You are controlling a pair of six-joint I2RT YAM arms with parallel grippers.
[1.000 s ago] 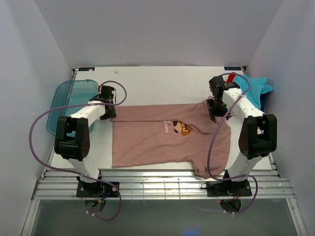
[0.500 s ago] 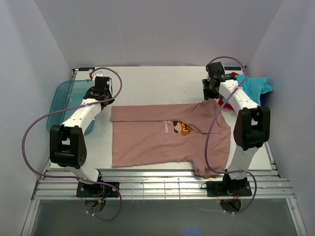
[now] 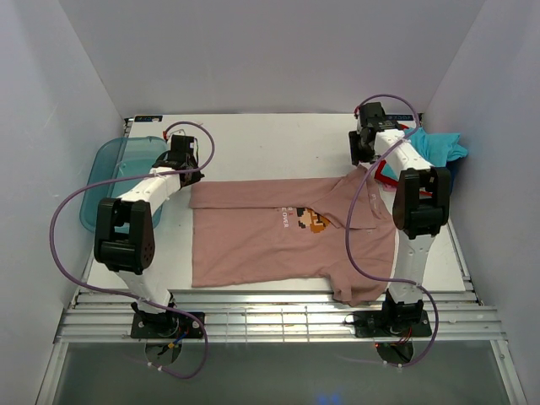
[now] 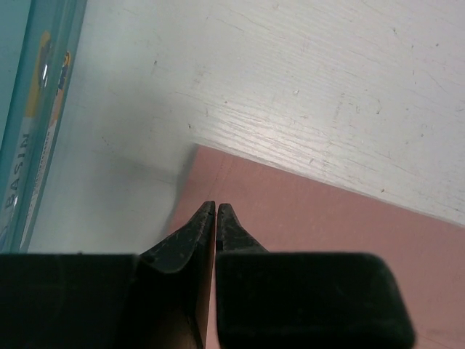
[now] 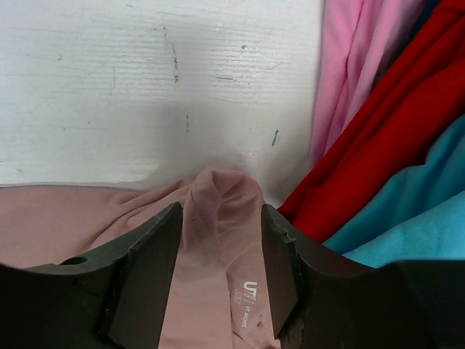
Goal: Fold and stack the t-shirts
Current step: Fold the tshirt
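Both arms have swung their elbows since half a second ago, the left tucked back and the right straightened out, but the dusty-pink tee (image 3: pixel 253 240) hasn't budged. It lies flat and matte, print up, on the scuffed white surface (image 3: pixel 270 139). The left claw (image 4: pixel 216 207) is pinched tight at the tee's far left corner; it's got no cloth. The right claw (image 5: pixel 220 209) is half open, straddling a soft puckered ridge of the tee beside the crumpled pile of tees (image 3: pixel 434 145) in red, pink and turquoise.
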